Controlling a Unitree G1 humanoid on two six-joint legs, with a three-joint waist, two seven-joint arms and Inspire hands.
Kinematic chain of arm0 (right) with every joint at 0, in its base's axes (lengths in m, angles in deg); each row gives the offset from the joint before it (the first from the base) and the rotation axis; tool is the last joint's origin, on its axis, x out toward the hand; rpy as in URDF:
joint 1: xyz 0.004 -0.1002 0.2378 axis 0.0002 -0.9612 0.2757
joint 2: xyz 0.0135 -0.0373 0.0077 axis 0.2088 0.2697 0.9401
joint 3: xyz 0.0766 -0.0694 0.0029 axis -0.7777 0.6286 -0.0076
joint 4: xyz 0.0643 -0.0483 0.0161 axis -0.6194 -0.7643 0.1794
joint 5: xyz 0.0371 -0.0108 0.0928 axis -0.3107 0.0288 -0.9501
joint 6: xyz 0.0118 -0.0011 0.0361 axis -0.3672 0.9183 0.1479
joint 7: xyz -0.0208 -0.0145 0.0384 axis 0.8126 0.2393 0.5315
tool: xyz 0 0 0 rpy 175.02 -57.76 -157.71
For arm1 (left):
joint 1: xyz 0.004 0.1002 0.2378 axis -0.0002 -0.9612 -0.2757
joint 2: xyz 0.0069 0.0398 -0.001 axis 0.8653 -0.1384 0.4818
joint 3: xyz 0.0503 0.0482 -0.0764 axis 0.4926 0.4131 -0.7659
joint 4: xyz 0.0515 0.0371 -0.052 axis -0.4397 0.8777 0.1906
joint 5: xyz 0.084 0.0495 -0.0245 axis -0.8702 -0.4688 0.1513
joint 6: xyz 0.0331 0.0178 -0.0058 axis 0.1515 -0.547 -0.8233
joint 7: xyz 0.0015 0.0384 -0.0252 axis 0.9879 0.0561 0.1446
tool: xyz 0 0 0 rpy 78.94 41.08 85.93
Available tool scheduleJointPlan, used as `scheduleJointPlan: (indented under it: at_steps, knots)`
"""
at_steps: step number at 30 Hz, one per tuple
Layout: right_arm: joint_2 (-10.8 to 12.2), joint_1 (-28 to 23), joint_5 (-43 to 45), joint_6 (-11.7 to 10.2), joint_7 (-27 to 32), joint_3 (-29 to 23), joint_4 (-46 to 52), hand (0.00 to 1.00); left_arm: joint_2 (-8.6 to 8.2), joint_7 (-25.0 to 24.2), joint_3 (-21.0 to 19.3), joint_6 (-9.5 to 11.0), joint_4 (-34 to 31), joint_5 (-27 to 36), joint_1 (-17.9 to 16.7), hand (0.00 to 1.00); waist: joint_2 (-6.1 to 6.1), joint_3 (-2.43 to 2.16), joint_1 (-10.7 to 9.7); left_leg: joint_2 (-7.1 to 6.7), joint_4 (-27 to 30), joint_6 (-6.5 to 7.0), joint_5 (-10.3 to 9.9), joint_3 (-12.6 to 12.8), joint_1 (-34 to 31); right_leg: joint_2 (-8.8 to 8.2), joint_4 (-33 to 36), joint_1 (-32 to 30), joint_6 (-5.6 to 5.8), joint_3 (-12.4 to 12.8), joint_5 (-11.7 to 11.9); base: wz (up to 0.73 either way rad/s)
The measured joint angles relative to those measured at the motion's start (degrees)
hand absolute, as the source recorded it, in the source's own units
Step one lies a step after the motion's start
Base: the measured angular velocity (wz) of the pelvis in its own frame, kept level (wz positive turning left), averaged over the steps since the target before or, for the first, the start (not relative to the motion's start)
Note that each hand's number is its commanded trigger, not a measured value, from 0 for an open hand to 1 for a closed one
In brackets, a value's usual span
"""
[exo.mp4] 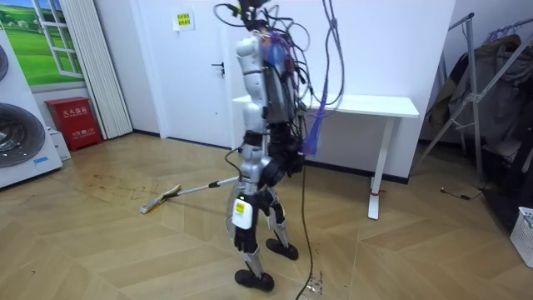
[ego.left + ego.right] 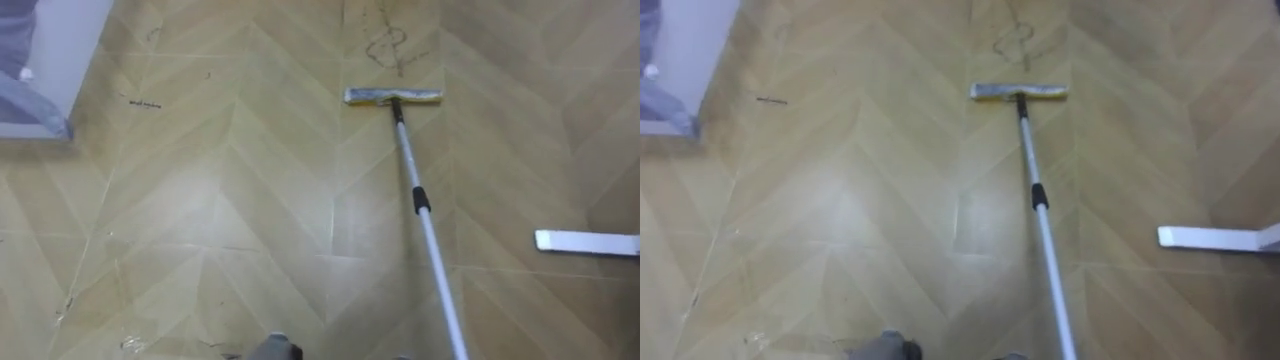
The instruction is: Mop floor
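Left eye view: The flat mop (image 2: 393, 96), which had a grey rectangular pad and a silver metal pole, lay with its pad flat on the light wooden herringbone floor (image 2: 230, 200) in the upper middle of the view. The pole (image 2: 425, 225) ran from the middle of the pad down and slightly right to the lower edge, with a black collar (image 2: 421, 200) partway along it. A dark scribbled mark (image 2: 385, 45) showed on the floor just beyond the pad, apart from it. A white flat bar (image 2: 585, 241) lay on the floor at the right edge, well apart from the pole. A white panel with a grey-blue edge (image 2: 50, 70) filled the upper left corner.

Right eye view: The arrangement was the same. The pad was flat on the floor, just short of the scribbled mark, and the pole led to the lower edge.

Room view: The robot stood upright on the floor, facing the room view's left, with a white worktop (image 1: 366, 106) on white legs behind it. The right hand (image 1: 243, 173) was at waist height at the upper end of the pole. I cannot tell how its fingers were set on the pole. The pole sloped down towards the room view's left, and the pad rested on the floor ahead of the robot. A white washing machine (image 1: 21, 133) and a red box (image 1: 75, 121) stood at the left wall, well apart from the mop.
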Motion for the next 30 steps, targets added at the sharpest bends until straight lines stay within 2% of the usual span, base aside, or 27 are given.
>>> scheduleJointPlan:
  at_steps: [1,2,3,4,5,6,7,9,10,11,13,14,15,16,17,18,19,20,22,23,24,25,26,27,28,29,30]
  knots:
    - [-0.3,0.63,-0.41,0.0,0.06,0.79,-0.87,1.0,0.06,0.0,0.81,0.03,-0.02,2.24,-0.78,0.0,0.15,-0.29,0.5,0.23,7.52,0.32,2.08,0.21,-2.36,-0.04,2.83,-0.15,-0.98,-0.5,-1.41,-0.09]
    - [-0.4,1.06,-0.41,0.14,0.06,1.02,-1.27,1.0,0.1,0.01,1.11,0.02,0.05,3.34,-1.27,0.0,0.1,-0.28,0.97,0.04,10.3,0.44,3.33,0.41,-3.37,-0.05,4.0,-0.13,-1.19,-0.44,-1.97,-0.14]
    - [-0.89,2.16,-0.8,0.44,-0.1,1.31,-1.62,1.0,0.12,-0.01,1.2,-0.11,0.04,4.99,-1.69,0.0,-0.04,-0.32,1.53,-0.12,15.15,0.48,5.75,1.17,-5.5,-0.01,5.79,-0.2,-1.48,-0.33,-2.81,0.0]
    - [-1.5,3.53,-1.41,0.42,-0.51,1.43,-1.69,1.0,0.26,-0.09,1.49,-0.09,0.03,6.31,-1.65,0.0,0.03,-0.25,1.7,-0.17,18.59,0.39,6.14,2.33,-7.87,0.18,6.96,-0.83,-1.68,-0.31,-3.37,0.08]
    - [-1.78,4.25,-1.48,0.53,-0.59,1.79,-1.77,1.0,0.42,-0.16,1.87,-0.07,-0.13,7.02,-1.54,0.0,-0.06,-0.2,1.72,-0.34,19.04,0.56,6.02,2.92,-8.85,0.24,7.42,-1.24,-1.67,-0.16,-3.63,0.14]
    - [-2.46,5.63,-2.05,0.65,-0.73,1.76,-1.86,1.0,0.71,-0.24,2.2,0.16,-0.66,7.93,-1.49,0.0,-0.5,-0.16,2.17,-0.19,17.0,0.68,5.47,4.91,-10.04,0.52,8.13,-2.35,-1.52,0.65,-3.76,0.0]
    - [-2.81,6.48,-2.48,0.64,-0.96,1.78,-1.88,1.0,0.81,-0.24,2.2,0.32,-0.69,7.99,-1.38,0.0,-0.76,0.01,2.64,-0.15,14.7,0.88,5.21,5.42,-10.06,0.74,8.37,-2.88,-1.52,1.22,-3.76,-0.24]
    - [-3.95,9.45,-4.53,0.41,-1.52,3.41,-1.85,1.0,1.16,-0.36,2.21,0.55,-0.69,7.96,-1.1,0.0,-0.91,0.19,3.53,-0.34,-0.54,1.14,3.89,6.11,-7.91,1.25,8.2,-4.15,-1.4,2.18,-3.76,-0.3]
    - [-4.22,9.68,-5.14,0.37,-1.72,3.73,-1.71,1.0,1.33,-0.42,2.22,0.55,-0.69,7.94,-1.06,0.0,-0.89,0.18,3.51,-0.47,-3.65,1.17,3.72,6.15,-7.37,1.25,8.18,-4.21,-1.14,2.18,-3.88,-0.03]
    - [-4.45,9.71,-6.17,0.32,-2.08,4.16,-1.4,1.0,1.86,-0.68,2.4,0.57,-0.69,7.9,-0.89,0.0,-0.99,0.19,3.32,-0.99,-6.38,2.84,2.39,6.15,-6.87,1.15,8.09,-4.2,-0.48,2.31,-4.25,0.09]
    - [-4.67,8.91,-7.14,0.0,-2.97,4.14,-1.49,1.0,2.5,-1.7,4.02,0.57,-0.75,7.88,-0.22,0.0,-0.96,0.31,2.74,-1.57,-8.49,4.7,1.21,7.2,-5.97,0.83,5.4,-3.04,0.65,3.07,-4.29,0.1]
    - [-4.83,8.51,-7.35,-0.2,-3.12,4.13,-1.49,1.0,2.47,-1.83,4.22,0.58,-0.75,7.92,-0.29,0.0,-0.96,0.23,2.73,-1.87,-9.13,5.37,0.8,7.5,-5.42,0.7,4.56,-2.48,0.82,3.34,-3.77,0.08]
    - [-5.19,7.18,-7.82,-0.66,-3.14,4.16,-1.72,1.0,2.33,-1.9,4.48,0.76,-0.75,7.95,-0.19,0.0,-0.78,0.12,2.58,-2.45,-10.19,6.93,-0.32,8.28,-4.18,-0.1,3.03,-1.22,1.45,3.5,-3.23,0.08]
    - [-6.1,6.0,-7.83,-1.21,-3.56,4.19,-2.64,1.0,2.17,-1.9,4.44,1.0,-0.73,7.9,-0.15,0.0,-0.33,-0.13,2.3,-3.41,-10.5,7.9,-1.73,8.82,-3.27,-1.13,3.82,-0.79,2.09,4.09,-2.87,0.11]
    - [-6.76,5.37,-7.78,-1.42,-3.66,4.19,-3.17,1.0,2.15,-1.9,4.43,1.05,-0.72,7.91,-0.17,0.0,0.12,-0.16,2.12,-3.82,-10.21,8.3,-2.55,9.04,-3.08,-1.36,5.91,-1.64,3.16,4.66,-1.82,0.21]
    - [-8.0,3.93,-7.23,-1.49,-3.51,4.29,-3.71,1.0,2.2,-1.75,4.36,1.31,-1.19,7.91,0.0,0.0,1.37,-0.52,1.25,-4.47,-9.27,8.89,-3.73,9.04,-2.96,-1.88,11.36,-4.42,4.07,5.62,1.98,0.19]
    - [-8.43,3.08,-6.72,-1.49,-3.28,4.39,-3.7,1.0,2.25,-1.55,4.36,1.38,-1.62,7.87,0.02,0.0,2.05,-0.73,1.02,-4.83,-8.9,9.14,-4.45,8.6,-2.75,-1.85,14.01,-6.0,4.43,6.39,4.45,0.17]
    - [-8.53,1.59,-6.52,-1.41,-2.45,4.64,-3.61,1.0,2.52,-1.06,4.19,1.4,-2.84,7.8,0.0,0.0,2.75,-0.96,0.55,-5.31,-8.94,9.28,-5.8,7.91,-1.84,-1.51,18.48,-8.87,5.02,7.92,8.66,0.0]
    - [-7.37,0.35,-6.67,-1.25,-1.68,4.65,-3.61,1.0,2.81,0.66,3.44,1.64,-3.98,7.86,0.45,0.0,3.31,-0.72,0.03,-5.17,-9.26,9.33,-7.21,7.44,-0.41,-0.51,17.02,-12.78,5.38,9.44,7.99,-0.02]
    - [-6.44,-0.07,-6.72,-1.21,-1.18,4.68,-3.61,1.0,2.64,1.5,3.44,1.95,-4.0,7.82,0.81,0.0,3.37,-0.51,-0.28,-5.16,-9.85,9.36,-8.08,7.43,0.75,0.1,12.51,-15.73,5.75,10.09,7.63,0.0]
    - [-5.5,-0.69,-6.72,-1.2,-0.76,4.62,-3.61,1.0,2.26,1.96,3.48,1.87,-4.0,7.77,0.81,0.0,3.39,-0.51,-0.83,-5.16,-10.36,9.01,-9.0,7.42,1.99,-0.05,5.48,-17.59,5.78,9.93,7.98,0.0]
    - [-5.01,-1.03,-6.65,-1.1,-0.55,4.56,-3.62,1.0,2.17,1.96,3.5,1.66,-4.0,7.73,0.72,0.0,3.24,-0.5,-0.96,-5.16,-10.45,8.75,-9.66,7.33,2.67,-0.02,1.61,-18.25,5.36,9.91,8.61,0.0]
    - [-4.21,-1.7,-6.64,-0.72,-0.54,4.39,-3.61,1.0,2.08,2.02,3.45,1.17,-4.01,7.79,0.28,0.0,3.0,-0.33,-1.34,-5.08,-10.14,8.2,-11.21,7.03,4.31,-0.1,-3.67,-18.75,4.37,9.76,11.54,0.07]
    - [-3.85,-2.68,-6.39,-0.35,-0.59,4.16,-3.58,1.0,1.96,2.1,3.46,0.65,-4.48,7.81,-0.72,0.0,2.72,-0.46,-1.49,-4.79,-9.22,7.09,-13.02,6.35,6.03,-0.02,-3.98,-17.62,3.67,9.06,13.29,0.04]
    - [-3.99,-2.45,-6.05,0.37,-0.51,4.09,-3.47,1.0,2.0,2.11,3.45,0.49,-5.13,7.93,-1.98,0.0,2.74,-0.53,-1.23,-4.11,-6.94,5.54,-14.35,5.63,7.02,-0.1,-2.84,-15.82,2.15,7.36,13.22,0.0]
    - [-4.12,-2.16,-6.04,0.56,-0.5,4.14,-3.56,1.0,2.11,2.12,3.46,0.35,-5.21,8.04,-2.37,0.0,2.73,-0.51,-1.14,-3.8,-4.88,5.16,-14.54,5.19,7.03,0.0,-1.99,-15.02,1.08,6.6,12.68,-0.06]
    - [-4.41,-0.96,-5.3,1.05,-0.44,4.12,-3.79,1.0,2.31,2.25,3.39,-0.31,-5.49,8.03,-2.59,0.0,2.5,-0.4,-0.81,-2.88,0.69,3.75,-13.7,5.08,6.12,0.5,0.06,-13.74,0.44,6.02,10.4,0.0]
